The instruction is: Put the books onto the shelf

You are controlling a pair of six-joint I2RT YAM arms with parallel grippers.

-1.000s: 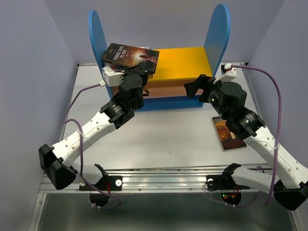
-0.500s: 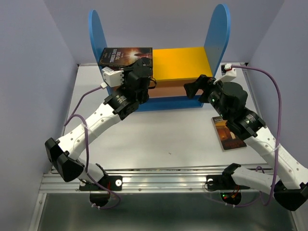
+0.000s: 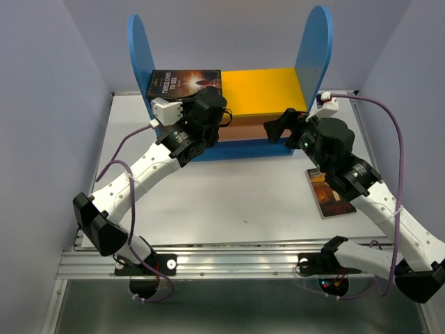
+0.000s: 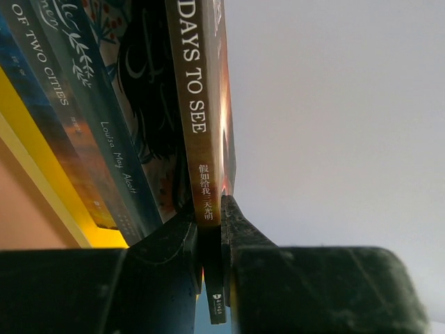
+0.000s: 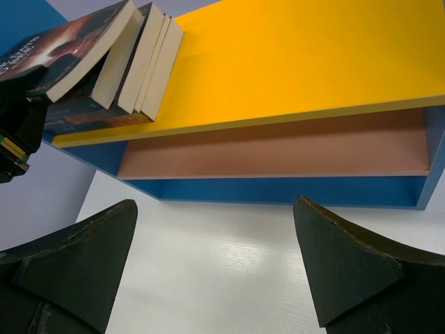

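The shelf [image 3: 268,90] stands at the back of the table, its yellow top board [image 5: 292,62] facing up. My left gripper [image 3: 208,104] is shut on the lower spine end of a dark book [image 3: 182,81] titled "Days to See" [image 4: 198,104], its jaws [image 4: 212,209] pinching it from both sides. The book rests at the left end of the yellow board, leaning against other books [image 4: 90,125] that stand there [image 5: 146,62]. My right gripper [image 3: 281,125] hangs open in front of the shelf [image 5: 215,236], holding nothing. One orange-brown book [image 3: 329,195] lies flat on the table under the right arm.
Tall blue side panels [image 3: 141,49] [image 3: 314,42] flank the shelf. Below the yellow board sit a brownish middle board [image 5: 278,149] and a blue bottom board [image 5: 278,189]. Pale walls close in both sides. A metal rail [image 3: 229,261] runs along the near edge.
The left arm has reached further toward the shelf, and the dark book has turned from a slant to lie square over the left end of the top board. The right arm barely moved.
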